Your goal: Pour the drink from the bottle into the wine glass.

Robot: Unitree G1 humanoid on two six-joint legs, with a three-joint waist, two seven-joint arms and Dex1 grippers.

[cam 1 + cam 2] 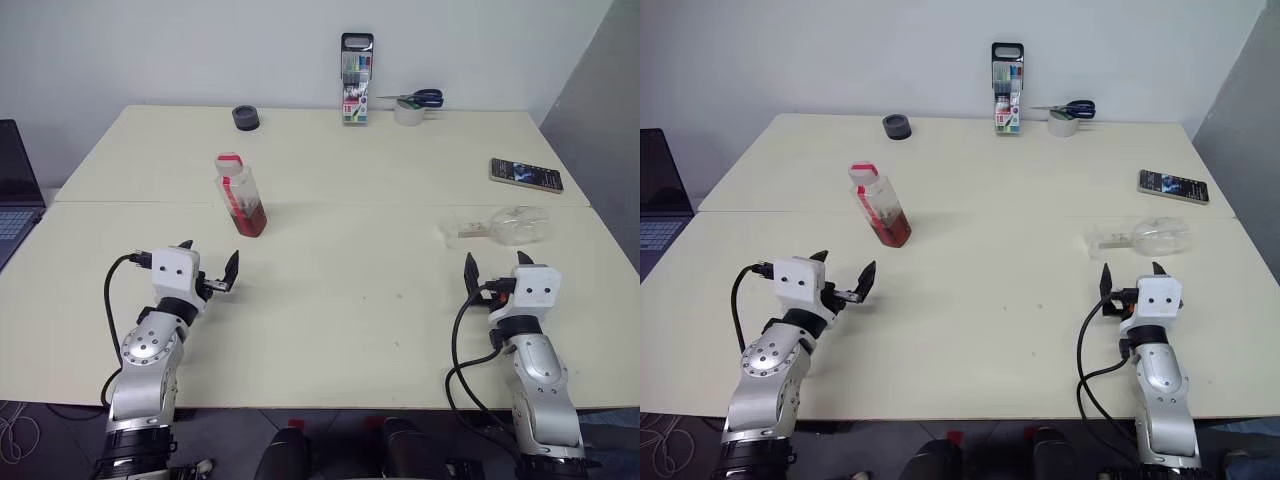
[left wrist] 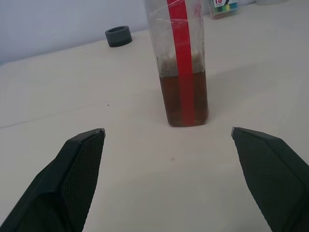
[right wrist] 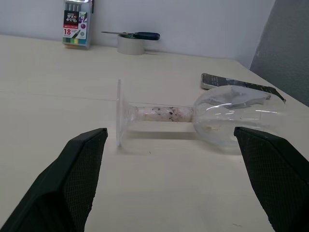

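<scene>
**Pour not begun: glass on its side, bottle capped**

Both arms rest low at the near edge of the table. The left gripper has its fingers spread wide, holding nothing; the bottle stands upright just ahead of it, between the fingers' line of sight in the left wrist view, but apart from them. The pale cap is on. The drink fills roughly the lower part of the bottle.

The right gripper is likewise wide open and empty. The wine glass lies on its side just beyond it, foot toward the robot's left, bowl toward the right, near a phone. It is dry as far as can be seen.

Judgement: this is the approach stage. The glass likely has to be stood upright first, by closing the right fingers on the stem or bowl. Then the left takes the bottle around its body; the cap needs removing before any pour.
</scene>
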